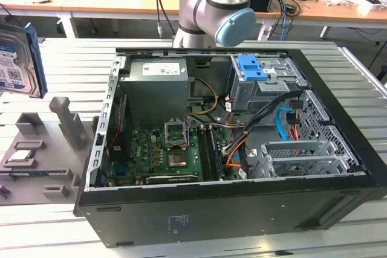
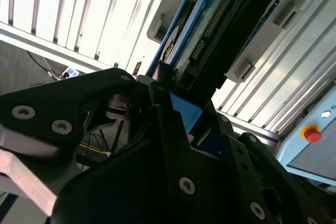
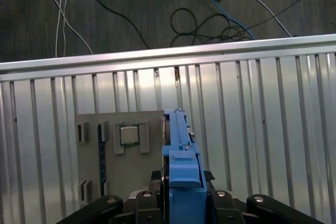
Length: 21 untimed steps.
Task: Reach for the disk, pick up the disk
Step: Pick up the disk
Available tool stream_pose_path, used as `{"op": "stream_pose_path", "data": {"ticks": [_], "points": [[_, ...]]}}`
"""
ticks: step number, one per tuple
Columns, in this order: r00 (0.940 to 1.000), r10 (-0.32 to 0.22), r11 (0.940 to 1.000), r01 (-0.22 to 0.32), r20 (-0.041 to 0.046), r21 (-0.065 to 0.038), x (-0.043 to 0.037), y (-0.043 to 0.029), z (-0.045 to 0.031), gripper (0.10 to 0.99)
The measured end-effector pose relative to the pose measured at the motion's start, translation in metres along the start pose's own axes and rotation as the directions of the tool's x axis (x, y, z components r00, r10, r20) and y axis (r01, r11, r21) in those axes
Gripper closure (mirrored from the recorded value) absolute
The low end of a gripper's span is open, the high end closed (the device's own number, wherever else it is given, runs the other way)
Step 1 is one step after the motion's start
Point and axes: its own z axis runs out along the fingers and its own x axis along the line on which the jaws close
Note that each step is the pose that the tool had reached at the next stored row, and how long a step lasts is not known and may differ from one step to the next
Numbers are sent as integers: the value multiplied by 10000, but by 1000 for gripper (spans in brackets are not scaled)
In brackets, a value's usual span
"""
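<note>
The disk (image 1: 17, 57), silver-grey with a white-and-blue label and blue side rails, stands on edge in the air at the exterior view's far left, above the grey fixture plate (image 1: 36, 167). In the first wrist view the disk (image 3: 177, 129) is seen edge-on, blue rail toward the camera, clamped between the black fingers (image 3: 153, 178) of my gripper (image 3: 181, 179). The second wrist view shows the disk's (image 2: 215, 35) connector edge rising out of the gripper (image 2: 176, 106), whose fingers press on its sides. It hangs clear of the plate.
An open black computer case (image 1: 242, 209) takes up the middle of the slatted metal table, with a blue ridged latch (image 1: 251, 67) on its drive bay. A small silver processor chip (image 1: 21, 154) sits in the fixture plate. The arm's base (image 1: 217, 4) stands behind the case.
</note>
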Motion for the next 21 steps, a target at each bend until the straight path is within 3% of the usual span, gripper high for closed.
{"op": "stream_pose_path", "data": {"ticks": [11, 19, 21], "points": [[10000, 0, 10000, 0, 0, -1, 0, 9, -244, 714], [10000, 0, 10000, 0, 0, -2, 0, 14, -369, 714], [10000, 0, 10000, 0, 0, -1, 0, 17, -462, 714]]}}
